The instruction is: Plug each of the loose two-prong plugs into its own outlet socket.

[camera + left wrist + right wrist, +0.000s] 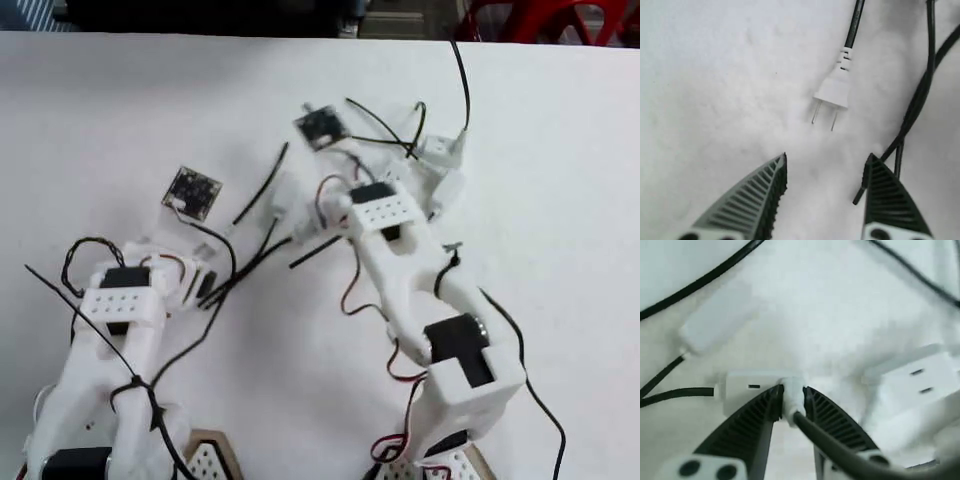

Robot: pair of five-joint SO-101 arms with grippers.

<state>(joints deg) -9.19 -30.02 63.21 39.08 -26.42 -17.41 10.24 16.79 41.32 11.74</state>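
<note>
A loose white two-prong plug (832, 92) lies flat on the white table, its prongs towards my left gripper (825, 167). That gripper is open just short of it, with nothing between the fingers. My right gripper (791, 389) is shut on another white plug (790, 402) with a black cord. It holds that plug against the face of a white outlet socket (747, 387). A second white socket (920, 380) lies off to one side, both slots free. From above, the left gripper (200, 285) sits at the lower left and the right arm's wrist (385, 212) near the sockets (440, 150).
Black cords (255, 250) cross the table between the two arms and run past the left gripper (920, 95). Two small dark square boards (192, 192) (322, 125) are the arms' wrist cameras. A blurred white block (715, 322) on a black cord lies near the right gripper.
</note>
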